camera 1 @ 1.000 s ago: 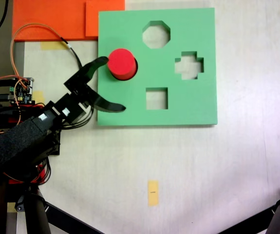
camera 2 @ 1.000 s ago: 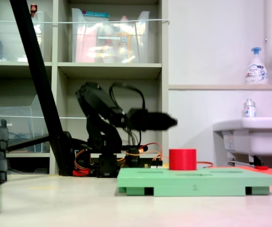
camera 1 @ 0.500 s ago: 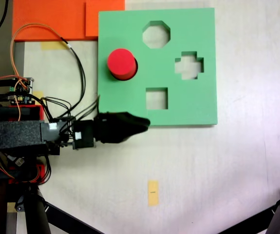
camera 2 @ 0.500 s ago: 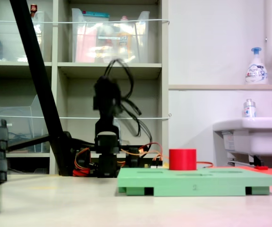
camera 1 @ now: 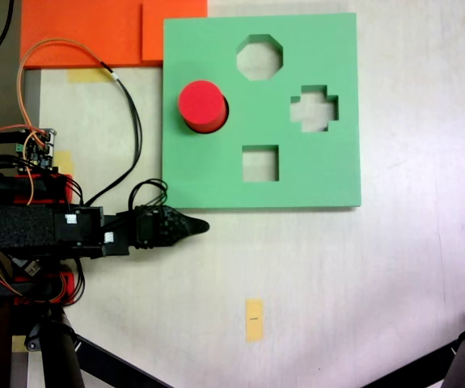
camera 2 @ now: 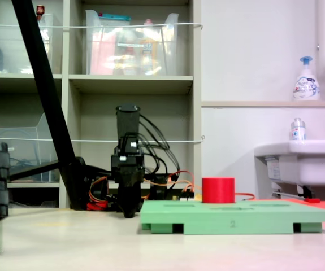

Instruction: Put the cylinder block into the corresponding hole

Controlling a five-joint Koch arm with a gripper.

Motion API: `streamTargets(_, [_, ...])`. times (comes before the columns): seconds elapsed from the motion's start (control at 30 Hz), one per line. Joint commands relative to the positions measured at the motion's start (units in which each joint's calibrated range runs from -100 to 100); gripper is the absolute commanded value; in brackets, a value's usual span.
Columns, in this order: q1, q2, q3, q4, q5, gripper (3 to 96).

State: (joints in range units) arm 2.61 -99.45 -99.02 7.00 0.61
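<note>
The short red cylinder block (camera 1: 202, 105) stands upright in the round hole (camera 1: 218, 113) of the square green foam board (camera 1: 313, 170), near the board's left edge in the first exterior view. In the second exterior view the block (camera 2: 218, 190) sticks up above the board (camera 2: 235, 217). The black gripper (camera 1: 193, 227) is off the board, below its lower left corner in the first exterior view, well apart from the block. Its jaws are pressed together and hold nothing. In the second exterior view the gripper (camera 2: 129, 212) points down, low over the pale table (camera 1: 337, 283). The octagon hole (camera 1: 259, 57), cross hole (camera 1: 314, 109) and square hole (camera 1: 259, 163) are empty. There is bare table below and right of the board.
</note>
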Motion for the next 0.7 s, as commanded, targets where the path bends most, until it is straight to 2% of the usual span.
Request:
streamTargets(0.03, [-1.56,-0.55,-0.98,-5.89,-0.15,49.1])
streamTargets(0.7, [-2.05,-0.55,-0.98,-5.51,-0.10,49.1])
